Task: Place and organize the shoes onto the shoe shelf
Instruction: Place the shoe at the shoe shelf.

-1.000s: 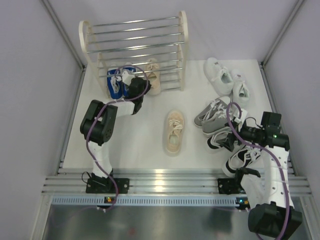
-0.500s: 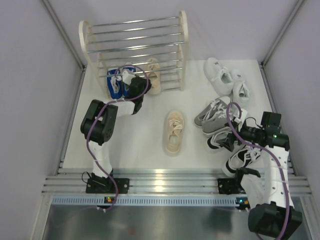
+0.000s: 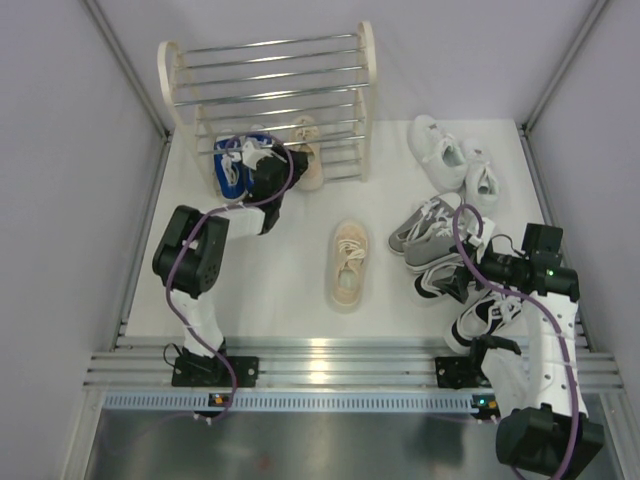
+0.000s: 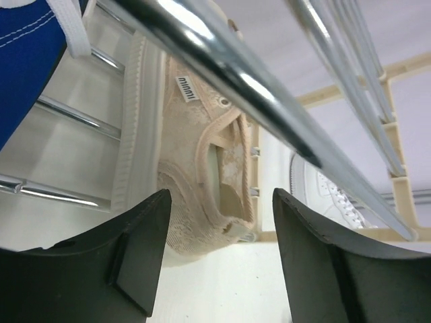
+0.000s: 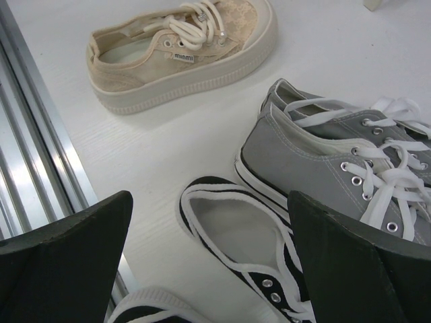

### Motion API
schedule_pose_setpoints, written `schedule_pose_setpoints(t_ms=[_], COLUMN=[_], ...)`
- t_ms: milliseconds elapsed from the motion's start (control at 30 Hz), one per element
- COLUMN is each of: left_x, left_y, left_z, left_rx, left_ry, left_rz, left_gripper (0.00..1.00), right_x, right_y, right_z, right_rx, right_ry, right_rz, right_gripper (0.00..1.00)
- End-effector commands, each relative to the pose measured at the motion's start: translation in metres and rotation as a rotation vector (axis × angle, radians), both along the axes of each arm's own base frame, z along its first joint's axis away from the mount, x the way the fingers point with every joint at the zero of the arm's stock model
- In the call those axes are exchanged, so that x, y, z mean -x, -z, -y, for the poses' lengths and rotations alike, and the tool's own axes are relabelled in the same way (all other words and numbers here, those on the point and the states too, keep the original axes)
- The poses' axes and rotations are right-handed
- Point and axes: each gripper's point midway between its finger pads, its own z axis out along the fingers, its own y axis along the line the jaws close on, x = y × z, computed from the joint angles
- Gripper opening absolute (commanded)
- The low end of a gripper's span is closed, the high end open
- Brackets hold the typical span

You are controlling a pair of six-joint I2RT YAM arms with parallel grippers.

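The shoe shelf (image 3: pixel 268 70) stands at the back of the table. A blue pair (image 3: pixel 232 165) and one beige shoe (image 3: pixel 306 150) sit on its lowest rods. My left gripper (image 3: pixel 270 165) is at the shelf front between them, open and holding nothing. In the left wrist view the left gripper (image 4: pixel 219 269) faces the heel of the beige shoe (image 4: pixel 202 161), with a blue shoe (image 4: pixel 27 60) at upper left. My right gripper (image 5: pixel 209 256) hangs open over a black-and-white shoe (image 5: pixel 236 235), beside the grey pair (image 5: pixel 323 155).
A second beige shoe (image 3: pixel 348 262) lies mid-table. The white pair (image 3: pixel 450 155) sits at back right, and the grey pair (image 3: pixel 425 228) and black-and-white shoes (image 3: pixel 485 312) lie near the right arm. Chrome rods (image 4: pixel 222 74) cross just above the left gripper. Side walls close in the table.
My left gripper has opened from shut and its arm has shifted slightly to the left. The right arm and the loose shoes have not moved.
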Motion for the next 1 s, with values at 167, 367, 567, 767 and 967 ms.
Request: schedule_pose_setpoints(t_ms=[167, 367, 567, 767, 967], left_x=[0.031, 0.067, 0.111, 0.161, 0.222], left_y=[-0.066, -0.059, -0.057, -0.070, -0.076], left_z=[0.001, 0.000, -0.011, -0.028, -0.041], left_rx=[-0.035, -0.128, -0.244, -0.350, -0.394], left_ry=[0.088, 0.184, 0.260, 0.323, 0.410], left_rz=[0.089, -0.003, -0.079, -0.083, -0.081], left_gripper=[0.73, 0.76, 0.84, 0.98, 0.98], right_x=[-0.003, -0.002, -0.013, -0.007, -0.026], right_y=[-0.013, -0.019, -0.034, -0.046, -0.035], right_z=[0.001, -0.002, 0.001, -0.009, -0.065], right_rx=[-0.001, -0.025, -0.052, -0.024, 0.195], right_ry=[-0.011, -0.018, 0.016, -0.081, -0.104], right_rz=[0.080, 0.080, 0.019, -0.068, -0.081], right_gripper=[0.99, 0.99, 0.99, 0.99, 0.99])
